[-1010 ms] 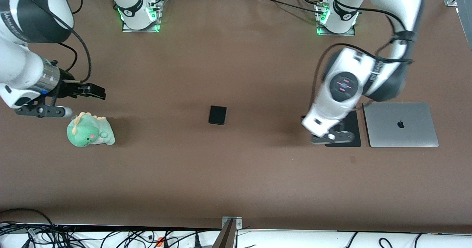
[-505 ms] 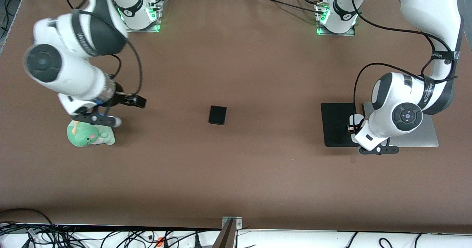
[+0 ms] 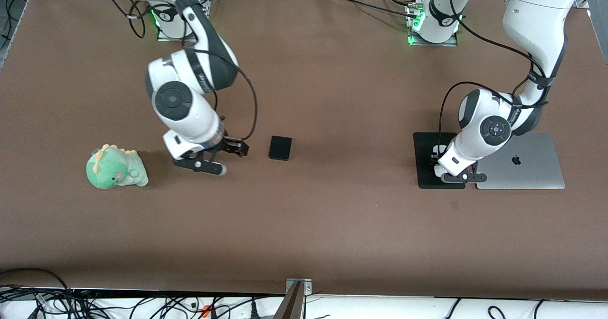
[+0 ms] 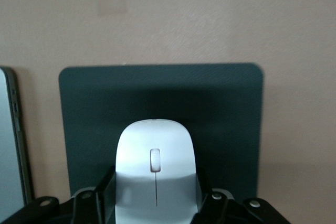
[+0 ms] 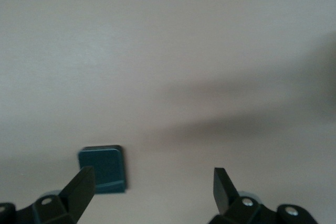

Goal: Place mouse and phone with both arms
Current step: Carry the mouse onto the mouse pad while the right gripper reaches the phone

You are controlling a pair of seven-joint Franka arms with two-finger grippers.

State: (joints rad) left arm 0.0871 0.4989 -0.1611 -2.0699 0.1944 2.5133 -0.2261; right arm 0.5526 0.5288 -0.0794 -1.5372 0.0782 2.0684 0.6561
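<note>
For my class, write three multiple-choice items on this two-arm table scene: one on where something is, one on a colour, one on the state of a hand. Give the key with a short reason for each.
1. What is the mouse over?
A. the laptop
B. the mouse pad
C. the plush dinosaur

2. What colour is the phone?
A. black
B. white
C. green

3. How is the right hand?
A. shut on the phone
B. shut on the mouse
C. open, holding nothing

Key:
1 B: the left wrist view shows the dark pad beneath the mouse.
2 A: it lies as a black slab on the brown table.
3 C: its fingers stand wide apart, with only table between them, and the phone is off to one side.
</note>
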